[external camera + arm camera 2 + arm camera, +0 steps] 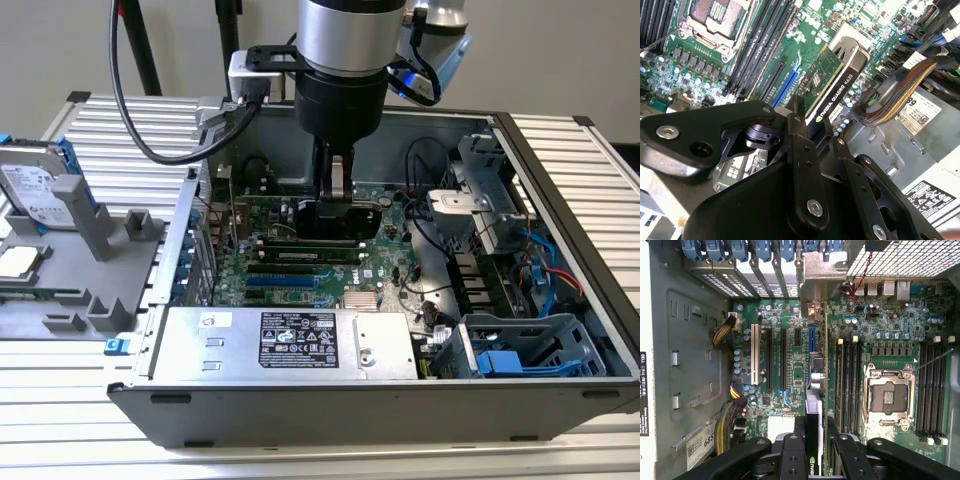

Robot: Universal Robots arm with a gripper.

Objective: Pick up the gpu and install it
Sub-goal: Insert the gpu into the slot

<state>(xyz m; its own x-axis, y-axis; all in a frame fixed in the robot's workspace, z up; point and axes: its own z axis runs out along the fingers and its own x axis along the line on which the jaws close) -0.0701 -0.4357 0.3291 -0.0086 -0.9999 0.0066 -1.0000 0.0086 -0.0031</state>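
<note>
My gripper (338, 190) clamps the gpu (832, 82) on edge, its long axis parallel to the blue slot (811, 340) at twelve o'clock.

The gripper (812, 131) is gripping the gpu (836, 82) by its edge, with its black fingers (799, 131) closing on both sides of the card. The card is standing on its edge over the motherboard (790, 35), beside a blue slot (784, 90) and long black slots (760, 47). The empty CPU socket (715, 17) is lying beyond them. A bundle of cables (900, 95) is running near the far end of the card, over a labelled metal box (920, 145).
</note>
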